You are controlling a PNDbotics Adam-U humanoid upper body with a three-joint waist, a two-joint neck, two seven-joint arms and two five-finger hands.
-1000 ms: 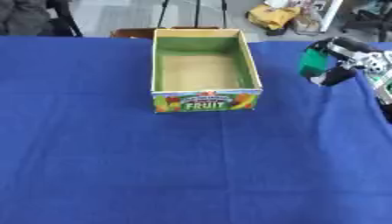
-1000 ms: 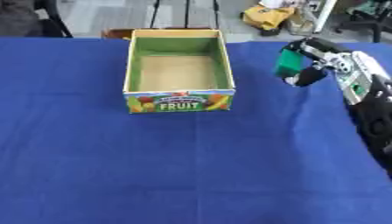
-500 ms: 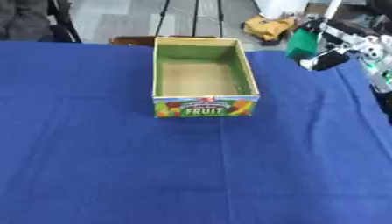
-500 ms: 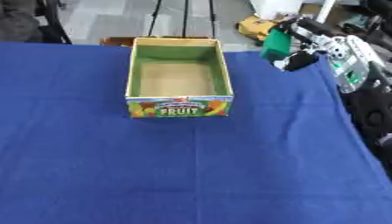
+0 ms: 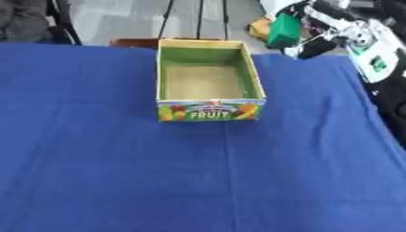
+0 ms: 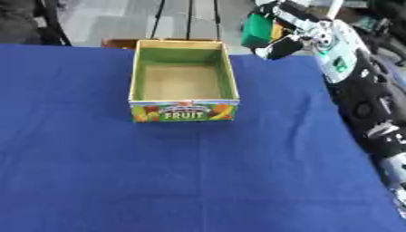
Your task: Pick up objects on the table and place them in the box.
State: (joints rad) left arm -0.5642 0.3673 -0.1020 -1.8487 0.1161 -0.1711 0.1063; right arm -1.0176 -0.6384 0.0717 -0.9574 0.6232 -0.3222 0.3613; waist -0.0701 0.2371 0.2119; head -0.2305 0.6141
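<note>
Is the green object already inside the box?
No: the right hand holds the green object in the air beyond the far right corner of the box, which shows only its bare floor.

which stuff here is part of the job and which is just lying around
Part of the job:
- fruit box, open, nothing in it
- green object held in the right hand, up beside the box's far right corner
- blue table

Just lying about:
- tripod legs on the floor behind the table
- yellow thing on the floor

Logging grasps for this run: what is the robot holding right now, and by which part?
The right hand holds a green object, fingers curled round its right side; the exact contact is unclear. The left hand is out of view.
</note>
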